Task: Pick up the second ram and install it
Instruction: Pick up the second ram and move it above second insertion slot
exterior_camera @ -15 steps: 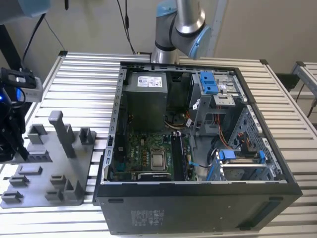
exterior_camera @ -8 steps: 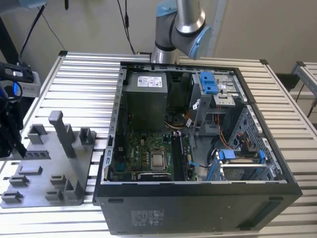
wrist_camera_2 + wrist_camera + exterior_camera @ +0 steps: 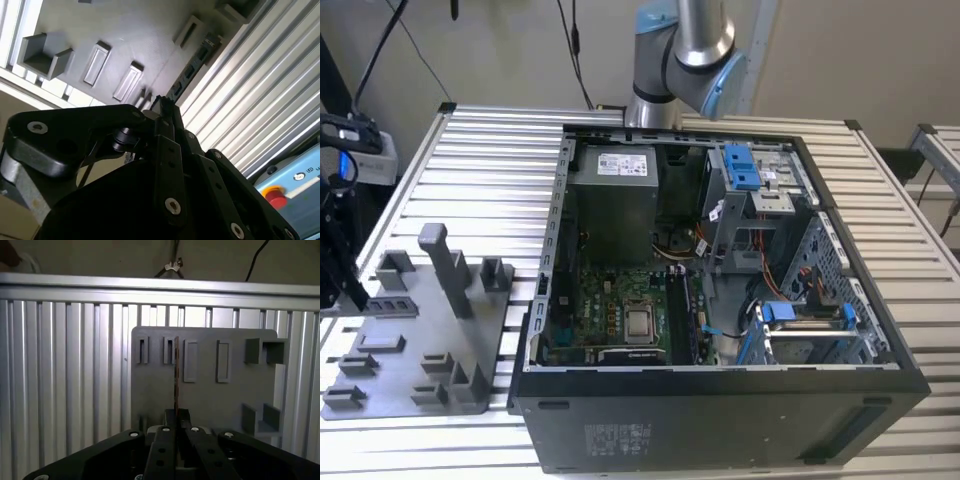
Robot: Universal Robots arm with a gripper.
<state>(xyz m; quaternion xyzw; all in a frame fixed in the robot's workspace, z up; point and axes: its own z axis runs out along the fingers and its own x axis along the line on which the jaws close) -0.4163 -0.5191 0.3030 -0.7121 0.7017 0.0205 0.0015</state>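
Two fingers [image 3: 170, 419] pinch the second ram [image 3: 176, 375], seen edge-on, its gripped end hidden between them.

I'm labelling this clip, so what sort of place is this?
Probably a robotics lab bench for computer assembly: an open computer case on a slatted metal table, a grey parts tray, and a gripper holding a memory stick.

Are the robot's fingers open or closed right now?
Shut. In the first wrist view the fingers pinch one end of the second ram, which juts out over the grey holder tray.
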